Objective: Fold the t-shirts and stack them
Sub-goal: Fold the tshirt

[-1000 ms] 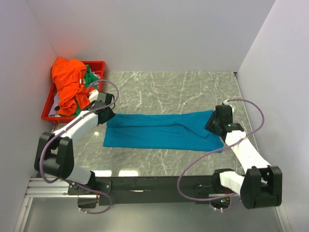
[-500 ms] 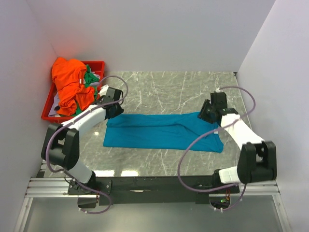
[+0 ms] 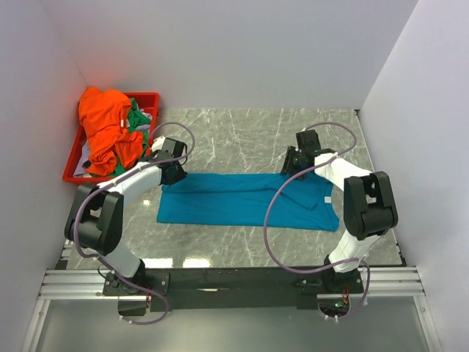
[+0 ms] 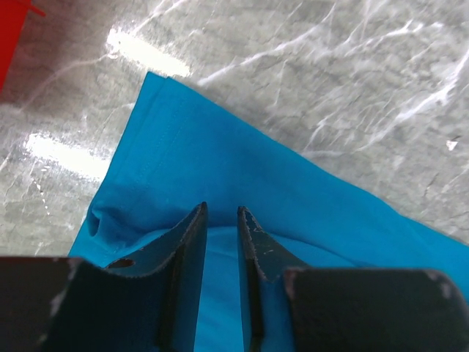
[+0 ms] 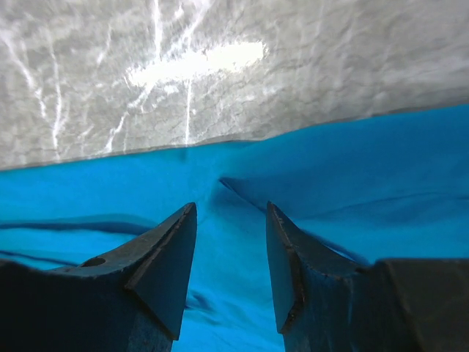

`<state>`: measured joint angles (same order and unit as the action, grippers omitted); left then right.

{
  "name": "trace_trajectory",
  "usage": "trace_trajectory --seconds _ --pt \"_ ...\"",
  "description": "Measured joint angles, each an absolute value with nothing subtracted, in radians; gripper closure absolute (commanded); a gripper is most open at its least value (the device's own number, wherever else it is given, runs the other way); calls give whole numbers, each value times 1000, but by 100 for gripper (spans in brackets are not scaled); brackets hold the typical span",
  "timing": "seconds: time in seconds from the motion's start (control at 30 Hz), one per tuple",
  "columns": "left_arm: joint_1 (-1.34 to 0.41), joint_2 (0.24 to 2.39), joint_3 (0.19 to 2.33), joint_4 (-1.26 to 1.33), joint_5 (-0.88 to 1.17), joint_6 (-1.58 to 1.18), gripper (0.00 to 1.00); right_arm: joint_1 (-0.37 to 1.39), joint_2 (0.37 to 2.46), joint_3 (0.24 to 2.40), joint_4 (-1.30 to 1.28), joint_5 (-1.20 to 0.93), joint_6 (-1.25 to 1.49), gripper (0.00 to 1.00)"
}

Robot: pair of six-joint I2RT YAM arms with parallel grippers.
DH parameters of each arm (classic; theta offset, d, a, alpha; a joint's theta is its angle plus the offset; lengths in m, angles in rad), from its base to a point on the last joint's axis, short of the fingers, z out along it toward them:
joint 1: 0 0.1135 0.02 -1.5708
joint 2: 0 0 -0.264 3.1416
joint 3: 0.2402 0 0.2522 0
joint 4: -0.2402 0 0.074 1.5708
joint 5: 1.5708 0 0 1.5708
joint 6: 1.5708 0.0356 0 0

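The teal-blue t-shirt (image 3: 234,202) lies flat on the marble table as a long folded strip, running left to right. My left gripper (image 3: 173,173) is low over its far left corner. In the left wrist view its jaws (image 4: 220,209) stand a narrow gap apart, with teal cloth (image 4: 220,154) under them. My right gripper (image 3: 287,167) is over the strip's far edge, right of centre. Its jaws (image 5: 231,207) are open above the teal cloth (image 5: 330,169), next to a crease. The orange t-shirt (image 3: 102,121) and the green t-shirt (image 3: 135,117) lie bunched in the tray.
The red plastic tray (image 3: 146,97) stands at the far left against the wall; its corner shows in the left wrist view (image 4: 11,29). White walls close the table in on the left, back and right. Both arms' cables loop above the cloth.
My right gripper has swung left and away along the shirt's far edge, and the shirt's right end lies as it did before. My left gripper has shifted slightly right at the far left corner.
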<state>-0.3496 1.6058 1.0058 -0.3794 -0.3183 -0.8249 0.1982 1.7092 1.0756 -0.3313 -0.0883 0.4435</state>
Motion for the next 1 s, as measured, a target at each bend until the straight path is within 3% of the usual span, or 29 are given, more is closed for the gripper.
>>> trace_trajectory --seconds 0.3,0.67,0.9,0.97,1.0 --pt "-350 1605 989 -377 -318 -825 73 237 1750 1079 -323 -88 443 54" --pt "-350 1605 974 -373 -319 -825 73 245 1732 1047 -307 -95 443 89" --pt "-350 1605 958 -366 -319 -825 73 245 1676 1007 -306 -95 443 89" --pt "-350 1605 956 -366 -319 -825 73 245 1673 1007 -304 -95 443 83" --pt "-350 1605 955 -366 -319 -825 73 245 1672 1007 -304 -93 443 73"
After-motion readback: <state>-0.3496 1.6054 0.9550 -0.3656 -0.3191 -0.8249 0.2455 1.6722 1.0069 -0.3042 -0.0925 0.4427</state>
